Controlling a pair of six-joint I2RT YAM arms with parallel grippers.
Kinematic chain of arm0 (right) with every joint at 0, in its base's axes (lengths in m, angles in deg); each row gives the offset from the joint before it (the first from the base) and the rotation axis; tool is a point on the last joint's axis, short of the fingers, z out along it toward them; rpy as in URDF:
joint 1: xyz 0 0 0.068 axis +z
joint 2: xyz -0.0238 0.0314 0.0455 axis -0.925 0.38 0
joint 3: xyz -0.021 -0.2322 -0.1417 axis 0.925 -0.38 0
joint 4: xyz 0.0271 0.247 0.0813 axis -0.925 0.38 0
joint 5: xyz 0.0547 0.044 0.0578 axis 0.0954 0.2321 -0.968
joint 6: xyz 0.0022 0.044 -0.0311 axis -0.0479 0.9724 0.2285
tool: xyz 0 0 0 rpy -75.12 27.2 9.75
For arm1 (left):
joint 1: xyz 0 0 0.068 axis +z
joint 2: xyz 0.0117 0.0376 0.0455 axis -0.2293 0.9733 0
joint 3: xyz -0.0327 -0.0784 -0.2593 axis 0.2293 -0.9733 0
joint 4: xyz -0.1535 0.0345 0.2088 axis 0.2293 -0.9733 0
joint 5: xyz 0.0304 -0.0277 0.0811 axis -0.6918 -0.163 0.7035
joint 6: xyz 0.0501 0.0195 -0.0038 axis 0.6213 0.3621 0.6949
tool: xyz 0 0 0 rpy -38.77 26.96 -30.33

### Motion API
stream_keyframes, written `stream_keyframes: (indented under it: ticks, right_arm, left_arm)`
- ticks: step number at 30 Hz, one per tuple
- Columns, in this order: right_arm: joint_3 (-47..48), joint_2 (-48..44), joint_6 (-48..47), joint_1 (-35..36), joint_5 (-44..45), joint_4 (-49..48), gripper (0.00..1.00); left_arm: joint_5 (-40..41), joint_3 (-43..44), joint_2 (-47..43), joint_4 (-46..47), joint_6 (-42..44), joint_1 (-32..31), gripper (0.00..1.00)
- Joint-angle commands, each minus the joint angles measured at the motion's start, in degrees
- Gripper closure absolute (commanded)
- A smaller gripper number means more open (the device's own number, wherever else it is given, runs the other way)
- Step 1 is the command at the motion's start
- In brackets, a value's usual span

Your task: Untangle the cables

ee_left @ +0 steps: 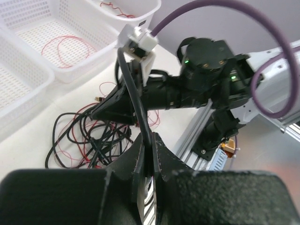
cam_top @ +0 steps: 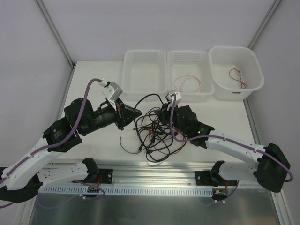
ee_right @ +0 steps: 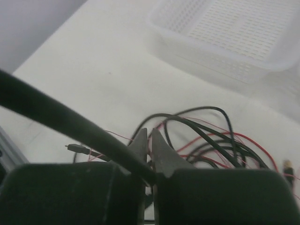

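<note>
Top view: tangled black cords and thin red wires (cam_top: 152,136) sit mid-table (cam_top: 86,70), in front of three white plastic baskets (cam_top: 144,70). Left wrist view only: left claw (ee_left: 149,154) clamped tight on a black cord (ee_left: 133,89). Right wrist view: right claw (ee_right: 150,143) closed, a blurred black cord (ee_right: 70,122) pinched between its fingers.

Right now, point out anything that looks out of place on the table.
Only the cables: black and red ones lie knotted in a heap between the left gripper and right gripper, each shut on a black cable.
</note>
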Motion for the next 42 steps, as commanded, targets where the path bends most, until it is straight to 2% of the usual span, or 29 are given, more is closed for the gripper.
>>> stream_keyframes:
  ticks: [1,9,12,15,18,25,31,33,35,37,42]
  right_arm:
    - [3.5,-6.1,-4.8,-0.1,8.5,9.2,0.99]
    - [12.5,-11.2,-16.1,0.6,25.5,29.9,0.99]
    - [15.8,-11.3,-17.9,2.0,31.0,33.6,0.99]
    - [16.7,-11.6,-17.9,2.7,32.3,36.6,0.99]
    - [16.1,-13.1,-16.7,2.8,31.0,37.0,0.99]
    - [13.7,-15.2,-12.9,2.7,35.0,37.6,0.99]
    - [13.0,-16.7,-11.5,2.7,35.5,38.6,0.99]
    - [12.7,-16.9,-10.7,2.7,35.0,38.8,0.99]
    - [12.5,-16.8,-10.3,2.7,34.3,39.2,0.99]
    - [12.1,-16.2,-9.6,2.8,33.3,39.4,0.99]
    - [11.1,-15.2,-8.6,3.2,32.3,39.1,0.99]
  left_arm:
    - [5.0,-3.4,-1.7,2.9,0.2,-0.2,1.0]
    - [9.3,-7.5,-1.6,1.1,0.6,-0.2,1.0]
    - [13.1,-6.5,-1.1,-1.6,2.2,-0.2,1.0]
    - [17.9,-4.2,-0.5,-5.4,4.9,-0.2,1.0]
    - [20.3,0.2,0.3,-8.2,7.9,-0.2,1.0]
    - [21.8,21.5,4.8,-14.4,17.1,-0.2,1.0]
    - [25.2,31.5,8.8,-14.9,26.5,-0.2,0.99]
    - [28.1,31.8,10.5,-14.9,29.8,-0.4,0.99]
    - [30.7,28.9,11.9,-15.3,34.7,-1.5,0.99]
    - [36.7,22.9,13.5,-15.8,38.4,-3.3,0.98]
    - [44.8,11.8,16.2,-16.0,36.4,-3.8,1.0]
